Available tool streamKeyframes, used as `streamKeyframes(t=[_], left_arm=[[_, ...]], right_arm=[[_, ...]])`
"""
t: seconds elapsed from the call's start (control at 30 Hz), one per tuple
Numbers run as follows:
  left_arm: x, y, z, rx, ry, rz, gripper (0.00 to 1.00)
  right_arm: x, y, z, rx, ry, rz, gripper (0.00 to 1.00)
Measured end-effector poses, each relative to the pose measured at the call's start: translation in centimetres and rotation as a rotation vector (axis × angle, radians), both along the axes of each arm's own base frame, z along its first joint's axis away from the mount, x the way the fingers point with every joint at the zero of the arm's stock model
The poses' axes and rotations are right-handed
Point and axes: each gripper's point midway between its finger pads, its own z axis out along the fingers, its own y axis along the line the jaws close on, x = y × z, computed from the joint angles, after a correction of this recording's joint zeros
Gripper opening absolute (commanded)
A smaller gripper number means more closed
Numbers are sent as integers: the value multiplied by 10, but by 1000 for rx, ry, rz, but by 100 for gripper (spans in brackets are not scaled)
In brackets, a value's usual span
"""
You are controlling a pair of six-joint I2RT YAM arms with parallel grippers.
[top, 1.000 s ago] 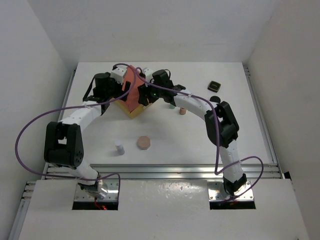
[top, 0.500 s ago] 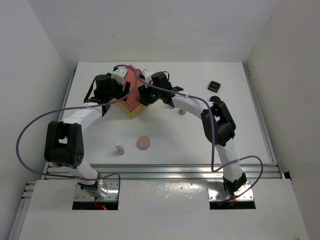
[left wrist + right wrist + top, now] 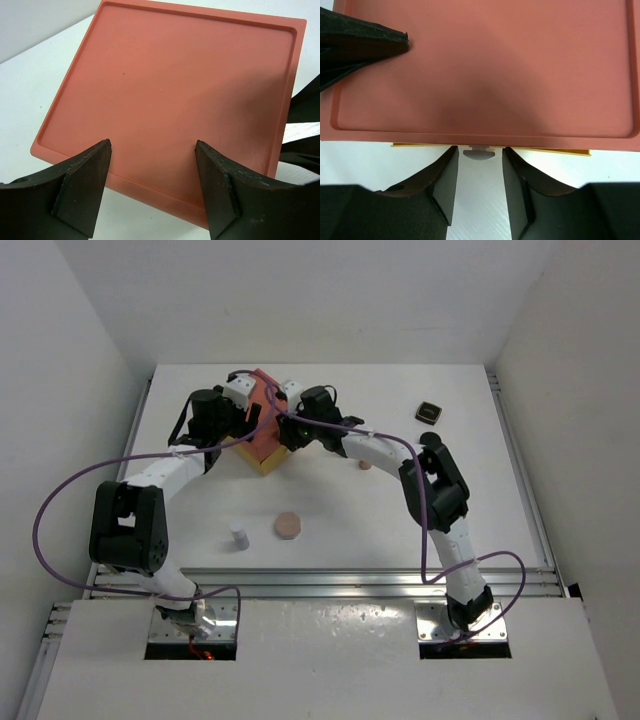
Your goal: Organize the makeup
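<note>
A tiny white cylindrical vial (image 3: 239, 536) stands upright near the front left of the white worktop (image 3: 370, 530), and just beside it to the right lies a flat peach octagonal compact (image 3: 288, 525); the two are close but apart. Both sit well clear of the arms.

Further back, the left gripper (image 3: 152, 145) hangs over the orange-topped, yellow-sided plastic drawer box (image 3: 170, 85). Its jaws are spread wide above the near edge of the orange lid and pinch nothing. The lid's raised rim runs between the two dark fingers (image 3: 82, 187).

The right gripper (image 3: 479, 150) meets the same box from the opposite side. Its jaws are parted and straddle a small grey handle (image 3: 479, 154) that sticks out under the orange lid, where a strip of yellow shows. A slim gap seems to remain on each side of the handle, though the angle makes contact hard to judge.

Right of the box, half hidden by the right arm's forearm, stands what looks like a small tan bottle (image 3: 366, 463). Well apart at the back right lies a black square compact (image 3: 430, 412), flat on the worktop near its far edge
</note>
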Motion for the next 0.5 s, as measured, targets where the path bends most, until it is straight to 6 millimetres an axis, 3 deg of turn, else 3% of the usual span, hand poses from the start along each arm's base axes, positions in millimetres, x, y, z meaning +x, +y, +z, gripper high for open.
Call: streamKeyframes(t=[0.43,0.5], left_arm=[[0,0,0,11,-8,-4,74],[0,1,0,13,-9,-5,74]], right_arm=[[-2,-3,-3,-2,-70,25,0],[-9,-9,-3,-10,-71,29,0]])
